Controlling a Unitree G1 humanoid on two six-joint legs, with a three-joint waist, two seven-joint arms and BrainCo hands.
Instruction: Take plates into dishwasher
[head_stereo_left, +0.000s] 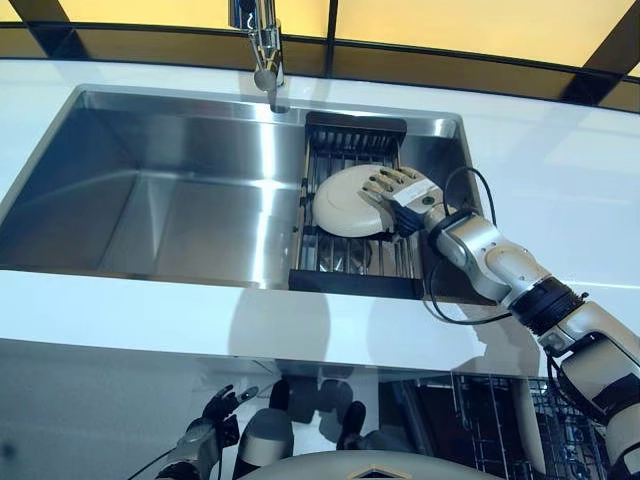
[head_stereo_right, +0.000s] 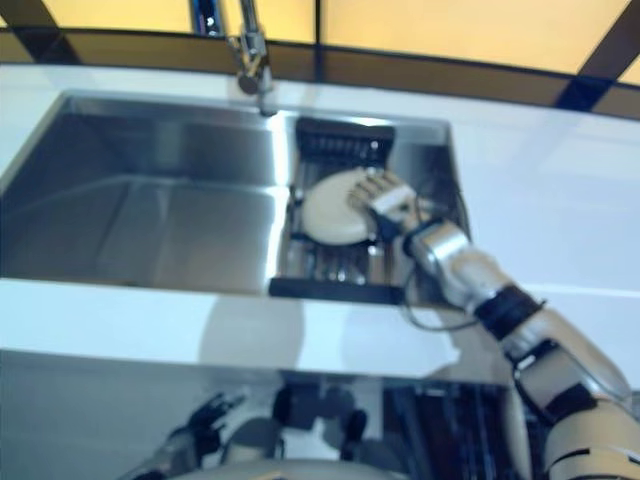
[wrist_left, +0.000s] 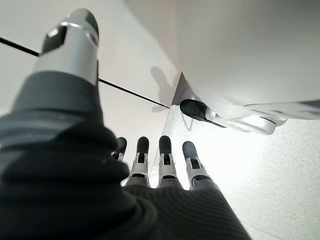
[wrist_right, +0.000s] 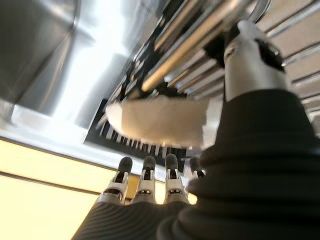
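Observation:
A round white plate (head_stereo_left: 345, 200) leans in the black wire rack (head_stereo_left: 352, 268) at the right end of the steel sink (head_stereo_left: 150, 210). My right hand (head_stereo_left: 400, 190) reaches over the plate's right side, with its fingers laid across the plate's top. In the right wrist view the plate (wrist_right: 157, 122) sits between the straight fingers (wrist_right: 145, 172) and the thumb (wrist_right: 252, 55), and a gap shows on the fingers' side. My left hand (head_stereo_left: 212, 415) hangs low below the counter edge, open and holding nothing (wrist_left: 165, 160).
A faucet (head_stereo_left: 265, 50) stands behind the sink, just left of the rack. White counter (head_stereo_left: 150, 310) surrounds the sink. The wire basket of an open dishwasher (head_stereo_left: 500, 420) shows below the counter at the lower right.

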